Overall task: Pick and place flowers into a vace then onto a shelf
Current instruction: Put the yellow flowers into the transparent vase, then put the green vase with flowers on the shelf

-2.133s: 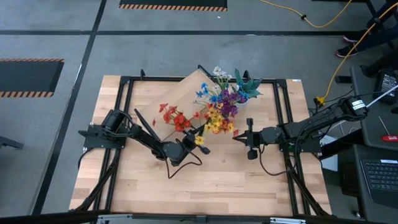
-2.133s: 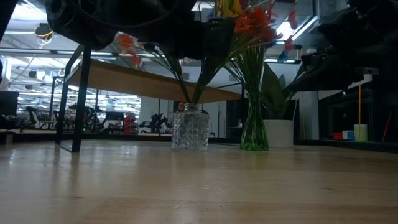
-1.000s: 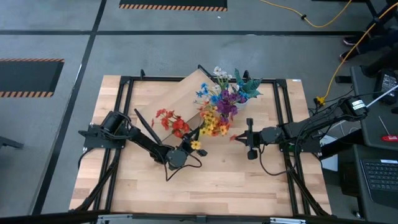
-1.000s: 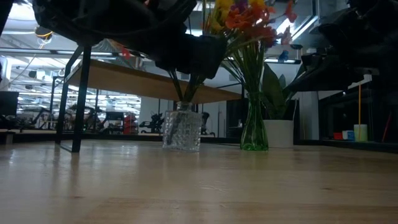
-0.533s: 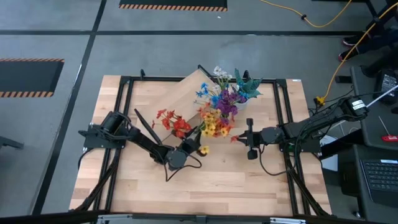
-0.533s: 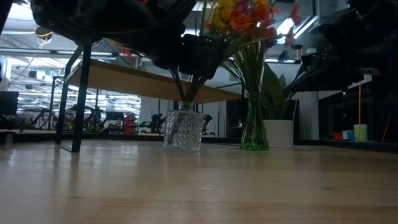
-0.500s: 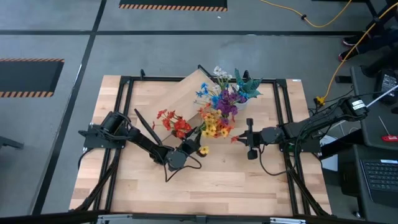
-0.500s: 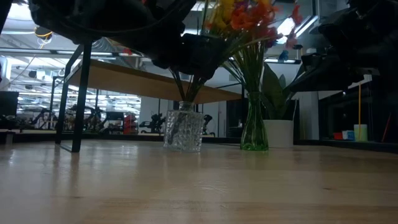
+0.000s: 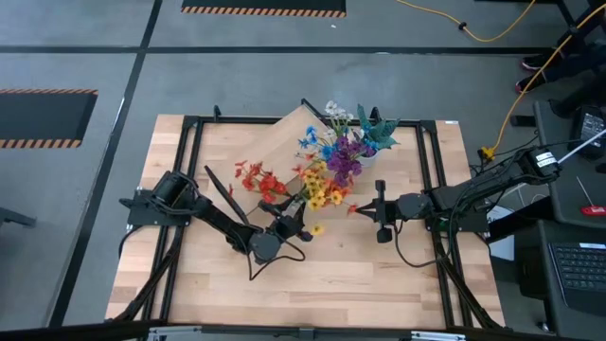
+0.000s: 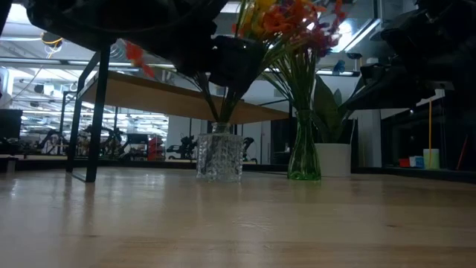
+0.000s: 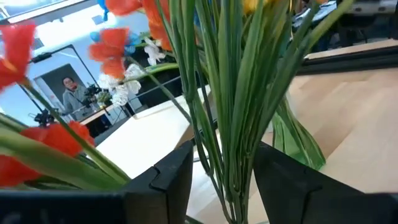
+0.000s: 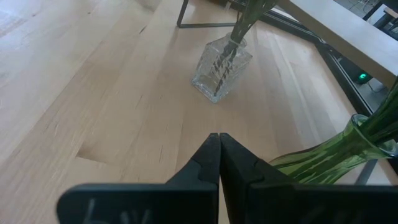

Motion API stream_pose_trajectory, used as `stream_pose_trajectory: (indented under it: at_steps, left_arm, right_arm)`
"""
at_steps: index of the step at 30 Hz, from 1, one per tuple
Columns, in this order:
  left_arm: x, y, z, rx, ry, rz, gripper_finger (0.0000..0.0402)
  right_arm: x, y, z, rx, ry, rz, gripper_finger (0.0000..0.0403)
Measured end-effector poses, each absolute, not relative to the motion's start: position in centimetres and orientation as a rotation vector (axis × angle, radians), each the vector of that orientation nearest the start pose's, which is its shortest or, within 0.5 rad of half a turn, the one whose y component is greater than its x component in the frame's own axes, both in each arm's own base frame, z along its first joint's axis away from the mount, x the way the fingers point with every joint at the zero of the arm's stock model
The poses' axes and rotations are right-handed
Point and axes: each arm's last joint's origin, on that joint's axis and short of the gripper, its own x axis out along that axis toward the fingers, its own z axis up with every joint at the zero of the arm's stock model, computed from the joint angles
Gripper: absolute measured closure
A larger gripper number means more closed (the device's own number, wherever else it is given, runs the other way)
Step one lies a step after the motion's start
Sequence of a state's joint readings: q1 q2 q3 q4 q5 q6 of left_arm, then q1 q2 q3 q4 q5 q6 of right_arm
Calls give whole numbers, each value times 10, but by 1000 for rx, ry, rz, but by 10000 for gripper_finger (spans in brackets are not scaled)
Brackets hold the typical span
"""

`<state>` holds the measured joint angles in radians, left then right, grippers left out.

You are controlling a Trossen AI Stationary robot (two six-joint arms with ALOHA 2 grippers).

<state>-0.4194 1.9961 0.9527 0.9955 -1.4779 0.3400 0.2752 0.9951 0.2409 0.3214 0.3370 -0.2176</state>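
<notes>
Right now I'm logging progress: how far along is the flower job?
Done: flower stems stand in the clear vase on the table. In hand: the left gripper is open around those stems; the right gripper waits shut. Left: the vase isn't on the shelf yet.

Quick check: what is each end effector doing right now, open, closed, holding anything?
Left end effector: open, fingers either side of the flower stems, not clamping them.
Right end effector: shut, holding nothing.

A bunch of flowers [image 10: 286, 18] with yellow, orange and red blooms is stood by its green stems in a clear cut-glass vase [image 10: 219, 157] on the tabletop. The light-wood shelf [image 10: 178, 100] is seen just behind on black legs.
</notes>
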Motion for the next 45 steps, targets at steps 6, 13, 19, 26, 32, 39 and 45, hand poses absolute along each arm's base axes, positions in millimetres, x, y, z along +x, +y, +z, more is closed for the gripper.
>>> stream_pose_trajectory:
  at_steps: [6, 13, 19, 26, 32, 39, 45]
  left_arm:
    - [351, -133, 173, 357, 188, 1028, 244]
    - [341, -150, 183, 358, 161, 981, 245]
    - [335, -173, 191, 358, 148, 930, 245]
    - [327, -209, 211, 382, 162, 878, 247]
    - [311, -232, 214, 362, 166, 846, 276]
    - [304, -247, 209, 373, 134, 762, 339]
    - [306, -250, 200, 322, 108, 733, 396]
  right_arm:
    - [178, 40, 161, -345, 419, -16, 396]
    - [178, 40, 161, -345, 419, -16, 396]
    - [178, 40, 161, -345, 419, -16, 396]
    - [178, 40, 161, -342, 414, -17, 396]
    - [178, 40, 162, -338, 411, -17, 396]
    - [178, 40, 162, -336, 408, -18, 396]
    - [178, 40, 162, -337, 408, -18, 396]
